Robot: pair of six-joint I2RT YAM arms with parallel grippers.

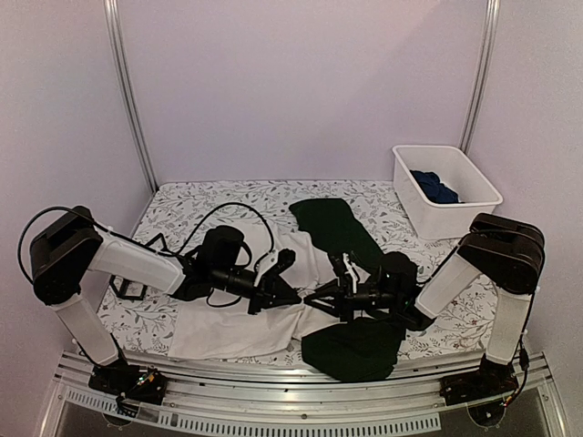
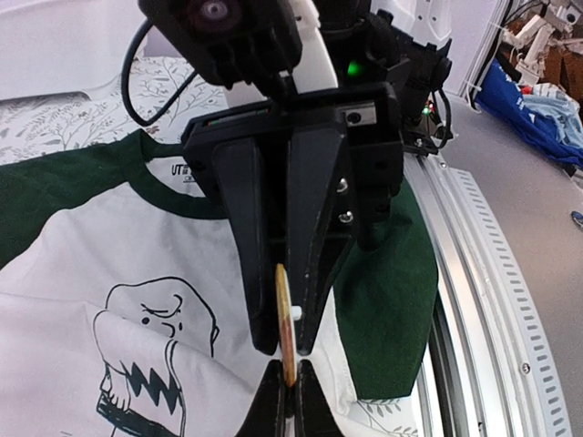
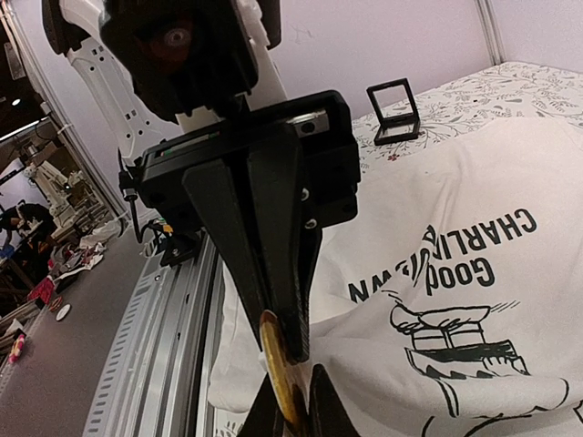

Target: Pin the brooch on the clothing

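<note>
The clothing [image 1: 228, 328] lies flat on the flowered table: a white T-shirt [image 2: 55, 273] with dark green sleeves, its cartoon face and "Good Ol' Charlie Brown" print [image 3: 455, 264] showing. Above its chest the two grippers meet tip to tip. My left gripper [image 2: 291, 369] is shut on the lower edge of the round gold brooch [image 2: 286, 319], held edge-on. My right gripper [image 3: 291, 371] faces it, its fingers closed around the same brooch [image 3: 278, 360], with a small white stud between the brooch and one finger. In the top view the left gripper [image 1: 296, 296] and right gripper [image 1: 314, 299] hide the brooch.
A white bin [image 1: 446, 196] at the back right holds a dark blue garment [image 1: 435, 187]. A small black open frame [image 3: 393, 109] stands on the table at the left, beside the left arm's cable. The aluminium rail [image 1: 273, 401] runs along the near edge.
</note>
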